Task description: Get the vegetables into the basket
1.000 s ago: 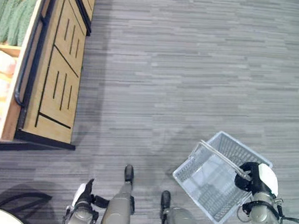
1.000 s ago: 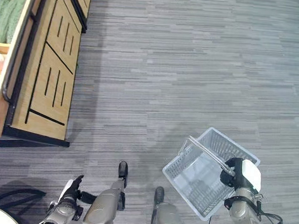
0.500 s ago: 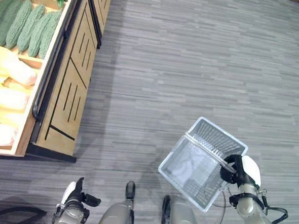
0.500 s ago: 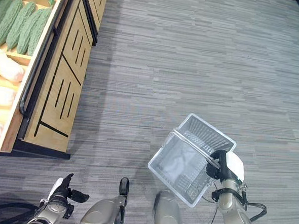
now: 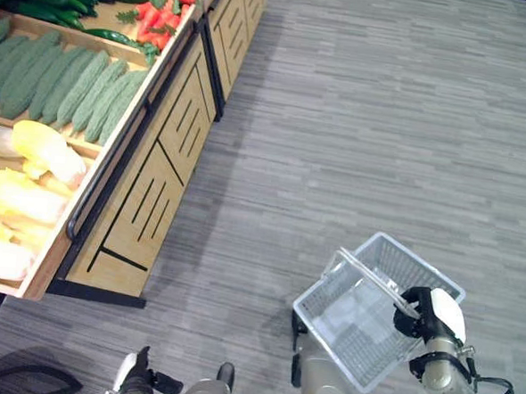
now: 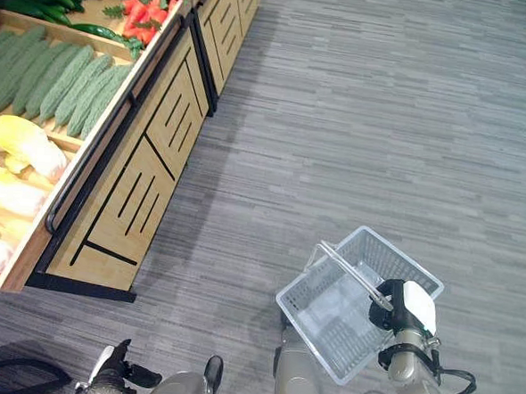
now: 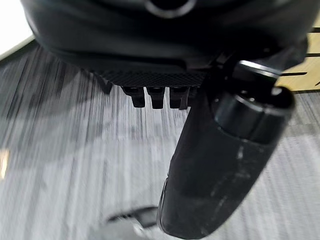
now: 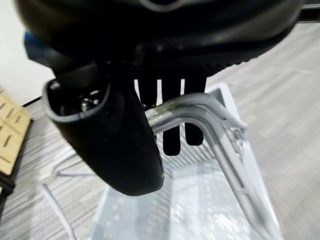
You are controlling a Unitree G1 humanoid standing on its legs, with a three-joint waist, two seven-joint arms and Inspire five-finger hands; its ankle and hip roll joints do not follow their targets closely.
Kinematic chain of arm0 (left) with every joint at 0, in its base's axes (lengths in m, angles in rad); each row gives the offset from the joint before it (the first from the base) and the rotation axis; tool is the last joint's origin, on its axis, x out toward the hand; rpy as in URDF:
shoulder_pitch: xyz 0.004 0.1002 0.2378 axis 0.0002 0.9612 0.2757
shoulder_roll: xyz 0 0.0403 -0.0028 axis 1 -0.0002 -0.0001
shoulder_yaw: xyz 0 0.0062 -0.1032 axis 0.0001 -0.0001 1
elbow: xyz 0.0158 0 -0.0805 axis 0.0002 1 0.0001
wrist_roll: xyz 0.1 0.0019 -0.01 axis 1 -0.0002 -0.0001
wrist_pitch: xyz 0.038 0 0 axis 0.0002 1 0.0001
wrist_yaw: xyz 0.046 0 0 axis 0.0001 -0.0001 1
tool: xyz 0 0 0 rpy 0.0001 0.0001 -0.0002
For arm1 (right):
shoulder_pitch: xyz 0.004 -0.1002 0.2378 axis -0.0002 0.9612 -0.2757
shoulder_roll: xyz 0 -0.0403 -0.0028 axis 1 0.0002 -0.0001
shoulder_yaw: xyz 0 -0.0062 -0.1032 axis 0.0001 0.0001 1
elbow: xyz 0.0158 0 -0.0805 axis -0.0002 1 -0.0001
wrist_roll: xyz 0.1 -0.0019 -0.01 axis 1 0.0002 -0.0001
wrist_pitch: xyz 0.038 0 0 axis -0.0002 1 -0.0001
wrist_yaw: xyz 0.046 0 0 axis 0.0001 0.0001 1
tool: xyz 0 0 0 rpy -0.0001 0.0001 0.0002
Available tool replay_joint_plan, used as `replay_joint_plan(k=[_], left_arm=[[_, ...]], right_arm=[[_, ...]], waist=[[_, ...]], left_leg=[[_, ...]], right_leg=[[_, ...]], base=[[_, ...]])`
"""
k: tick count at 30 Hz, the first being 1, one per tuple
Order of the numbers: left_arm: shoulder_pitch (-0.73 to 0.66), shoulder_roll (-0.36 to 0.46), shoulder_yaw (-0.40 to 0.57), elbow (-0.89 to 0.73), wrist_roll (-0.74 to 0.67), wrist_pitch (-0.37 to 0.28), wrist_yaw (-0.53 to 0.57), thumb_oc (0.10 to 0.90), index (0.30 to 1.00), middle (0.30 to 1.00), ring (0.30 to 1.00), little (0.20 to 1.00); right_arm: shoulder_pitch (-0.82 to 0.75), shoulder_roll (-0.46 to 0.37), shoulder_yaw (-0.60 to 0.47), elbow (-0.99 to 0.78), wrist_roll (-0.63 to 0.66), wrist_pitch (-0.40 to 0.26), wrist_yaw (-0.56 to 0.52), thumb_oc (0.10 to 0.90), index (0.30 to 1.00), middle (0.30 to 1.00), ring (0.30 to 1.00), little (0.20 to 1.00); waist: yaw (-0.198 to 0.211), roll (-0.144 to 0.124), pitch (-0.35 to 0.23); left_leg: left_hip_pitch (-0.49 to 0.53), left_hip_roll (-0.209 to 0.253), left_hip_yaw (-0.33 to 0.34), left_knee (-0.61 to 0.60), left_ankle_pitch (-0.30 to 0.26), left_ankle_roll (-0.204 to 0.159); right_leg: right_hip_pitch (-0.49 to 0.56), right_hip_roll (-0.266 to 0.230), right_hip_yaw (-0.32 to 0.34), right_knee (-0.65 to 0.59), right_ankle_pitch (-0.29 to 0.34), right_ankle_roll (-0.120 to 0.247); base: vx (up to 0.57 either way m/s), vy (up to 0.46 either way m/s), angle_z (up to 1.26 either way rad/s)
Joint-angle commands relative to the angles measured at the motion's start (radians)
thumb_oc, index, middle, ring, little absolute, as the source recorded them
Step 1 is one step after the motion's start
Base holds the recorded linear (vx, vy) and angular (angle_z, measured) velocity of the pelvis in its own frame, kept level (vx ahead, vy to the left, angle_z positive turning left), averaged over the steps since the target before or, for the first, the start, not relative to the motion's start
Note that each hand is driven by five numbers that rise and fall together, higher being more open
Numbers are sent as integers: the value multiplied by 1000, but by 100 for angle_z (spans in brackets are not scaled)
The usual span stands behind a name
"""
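One right robot hand (image 5: pixel 432 316) curled round the handle (image 8: pixel 200 112) of the empty basket (image 5: pixel 360 319). The left robot hand (image 7: pixel 220 165) hung open, empty.

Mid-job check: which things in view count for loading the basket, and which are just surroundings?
For the job:
- basket, hanging from the right hand by its handle
- green gourds
- yellow-white cabbages
- cucumbers
- red vegetables
- left hand, holding nothing

Surroundings:
- wooden display stand
- grey floor
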Motion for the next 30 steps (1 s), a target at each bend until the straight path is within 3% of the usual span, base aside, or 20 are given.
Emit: replay_joint_plan(k=[1,3,4,5,6,8,9,10,11,12,13,16,21,24,30], left_arm=[[-8,80,21,0,-23,-8,16,900,1000,1000,1000,1000],[-20,70,0,-11,-27,-8,14,900,1000,1000,1000,1000],[-21,69,-1,-13,-30,-9,14,900,1000,1000,1000,1000],[-44,72,-18,-26,-28,-8,12,900,1000,1000,1000,1000],[-45,72,-19,-26,-28,-8,11,900,1000,1000,1000,1000],[-55,76,-32,-43,-22,-6,11,900,1000,1000,1000,1000],[-70,80,-45,-29,0,-1,13,900,1000,1000,1000,1000],[-70,80,-45,-29,0,-1,13,900,1000,1000,1000,1000],[-70,79,-47,-24,14,4,17,900,1000,1000,1000,1000],[-63,82,-37,-3,18,7,22,900,1000,1000,1000,1000],[-60,85,-36,0,17,8,25,900,1000,1000,1000,1000],[-47,85,-35,5,27,9,21,900,1000,1000,1000,1000],[-53,100,-40,-1,33,9,21,900,1000,1000,1000,1000],[-66,128,-25,-12,23,6,31,900,1000,1000,1000,1000],[-56,158,-6,-40,4,4,42,900,1000,1000,1000,1000]], right_arm=[[-32,-102,-110,-145,29,-79,-63,400,300,300,300,300],[-25,-128,-119,-129,47,-86,-67,400,300,300,300,300],[-18,-129,-124,-134,47,-85,-70,400,300,300,300,300],[17,-125,-145,-145,60,-91,-83,400,300,300,300,300],[17,-124,-146,-145,60,-91,-84,400,300,300,300,300],[45,-117,-170,-149,65,-86,-93,400,300,300,300,300],[56,-106,-188,-146,70,-78,-110,400,300,300,300,300],[56,-106,-188,-146,70,-78,-110,400,300,300,300,300],[66,-99,-200,-148,73,-76,-118,400,300,300,300,300],[52,-96,-187,-136,74,-74,-126,400,300,300,300,300],[49,-92,-181,-127,76,-77,-130,400,300,300,300,300],[65,-75,-177,-117,67,-66,-111,400,300,300,300,300],[53,-47,-163,-94,70,-57,-104,400,300,300,300,300],[24,-27,-129,-69,58,-50,-98,400,300,300,300,300],[-25,-15,-85,-69,46,-48,-96,400,300,300,300,300]], waist=[[-3,-51,-20],[-7,-36,-15],[-9,-42,-11],[-17,-55,21],[-17,-54,21],[-23,-51,32],[-39,-40,33],[-39,-40,33],[-44,-23,27],[-28,-19,25],[-22,-21,24],[-16,-30,11],[-5,-68,18],[10,-103,15],[27,-111,22]], left_leg=[[-27,-26,0,55,-14,-27],[-77,1,27,148,29,-56],[-110,-4,41,184,46,-62],[-210,22,173,273,104,-68],[-211,23,172,276,102,-68],[-248,69,264,218,117,-59],[-264,126,354,90,136,-64],[-260,126,355,83,139,-65],[-275,158,393,-5,213,-82],[-296,175,354,-67,261,-94],[-295,180,347,-72,267,-99],[-274,160,375,-69,241,-84],[-293,115,386,19,163,-50],[-318,71,395,63,105,-21],[-268,40,408,-23,101,21]], right_leg=[[-37,-86,9,118,-72,125],[-8,-78,-32,129,-126,94],[1,-86,-40,125,-130,89],[52,-103,-86,106,-150,66],[53,-103,-86,105,-150,66],[83,-109,-124,88,-167,65],[97,-116,-164,96,-193,75],[97,-116,-164,96,-194,75],[114,-116,-184,105,-209,83],[127,-112,-168,118,-228,94],[137,-112,-158,120,-231,96],[166,-135,-139,131,-235,117],[164,-181,-93,147,-204,144],[143,-219,-62,141,-107,174],[81,-241,-46,264,25,192]], base=[[206,-348,64],[202,-315,78],[112,-313,88],[39,-219,96],[60,-244,88],[118,-80,100],[148,-31,116],[232,103,96],[299,204,49],[375,245,24],[420,281,-22],[270,255,-53],[133,210,-23],[131,282,5],[74,199,3]])
